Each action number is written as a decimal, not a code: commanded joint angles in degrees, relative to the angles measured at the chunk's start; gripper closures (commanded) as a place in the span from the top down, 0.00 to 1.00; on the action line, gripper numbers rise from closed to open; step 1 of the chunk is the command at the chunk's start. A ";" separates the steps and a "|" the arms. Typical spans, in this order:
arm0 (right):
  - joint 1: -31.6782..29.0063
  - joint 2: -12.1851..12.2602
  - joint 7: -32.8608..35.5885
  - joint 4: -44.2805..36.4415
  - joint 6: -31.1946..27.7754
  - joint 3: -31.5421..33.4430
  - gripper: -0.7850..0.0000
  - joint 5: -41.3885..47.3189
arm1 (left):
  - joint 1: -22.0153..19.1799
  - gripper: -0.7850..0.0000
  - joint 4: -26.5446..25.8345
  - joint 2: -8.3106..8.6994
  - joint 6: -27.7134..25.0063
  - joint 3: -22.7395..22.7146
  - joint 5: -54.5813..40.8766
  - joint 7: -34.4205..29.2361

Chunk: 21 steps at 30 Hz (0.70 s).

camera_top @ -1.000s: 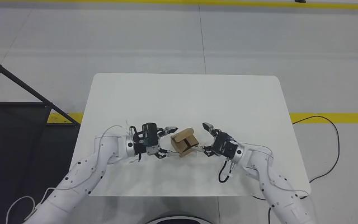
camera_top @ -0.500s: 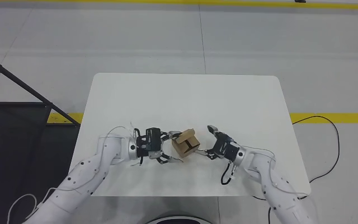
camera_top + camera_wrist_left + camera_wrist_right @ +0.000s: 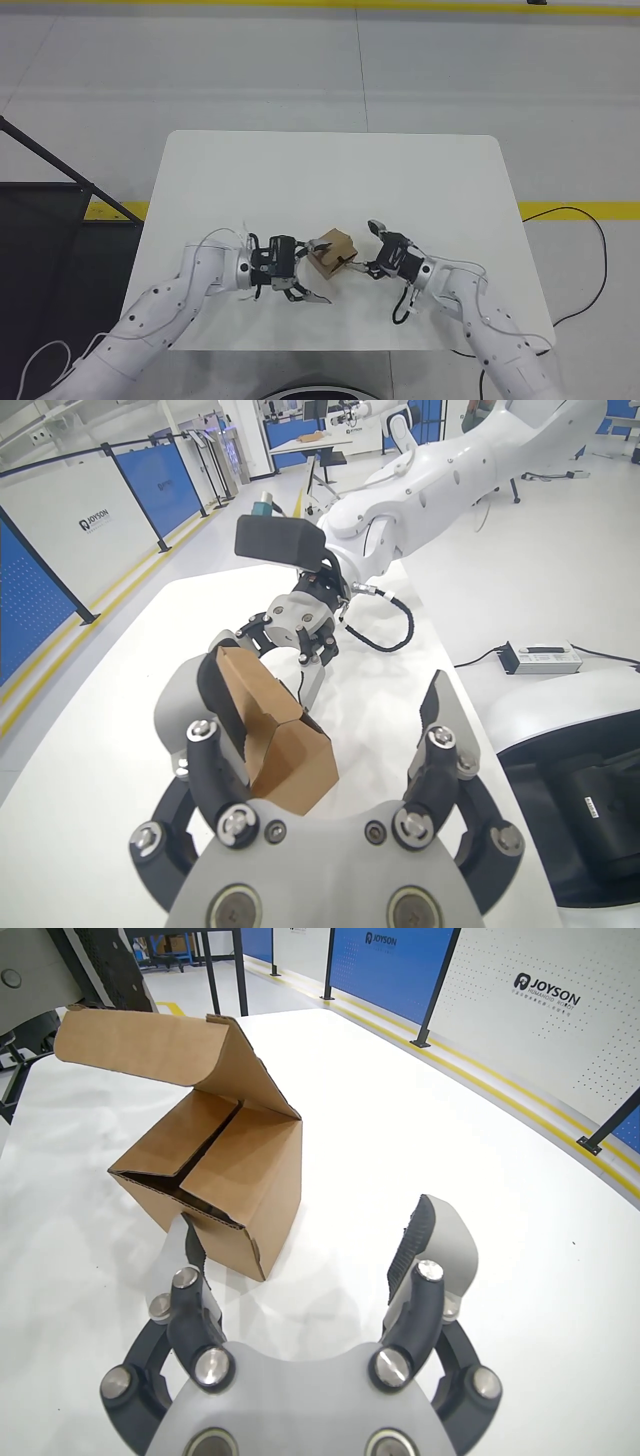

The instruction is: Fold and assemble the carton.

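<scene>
Plain brown carton, white table

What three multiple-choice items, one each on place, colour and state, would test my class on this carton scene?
1. Where is the carton?
A. between the left gripper and the right gripper
B. on a shelf
C. on the floor
2. What colour is the carton?
A. white
B. brown
C. blue
3. How is its top flap?
A. shut flat
B. raised open
C. torn off
Answers: 1 A, a gripper flanks it on each side; 2 B, it is plain brown cardboard; 3 B, the flap stands up in the right wrist view.
</scene>
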 commanded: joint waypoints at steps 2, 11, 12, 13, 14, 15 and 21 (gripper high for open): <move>0.28 -0.08 -0.36 0.43 0.00 -0.19 0.95 0.03 | -0.34 0.99 0.97 -0.31 1.17 0.46 -1.21 -0.35; 0.91 -0.24 -0.78 1.34 -0.49 -0.65 0.96 -0.09 | -2.27 0.97 3.35 -1.76 2.36 2.70 -6.79 -3.86; 0.95 -0.25 -0.90 1.41 -0.55 -0.69 0.96 -0.05 | -2.47 0.98 3.61 -1.88 2.36 2.89 -7.19 -4.27; 1.00 -0.26 -0.93 1.51 -0.69 -0.75 0.95 -0.08 | -2.64 0.97 3.87 -2.00 2.51 3.02 -7.63 -4.72; 1.04 -0.26 -0.99 1.55 -0.70 -0.76 0.96 -0.13 | -2.77 0.98 4.03 -2.11 2.54 3.16 -8.06 -5.12; 1.03 -0.26 -1.08 1.56 -0.68 -0.75 0.96 -0.19 | -2.85 0.98 4.32 -2.20 2.66 3.22 -8.56 -5.57; 0.45 0.03 -2.02 0.69 -0.73 0.01 0.96 -0.79 | -3.24 0.86 5.03 -2.66 2.73 3.33 -11.70 -8.90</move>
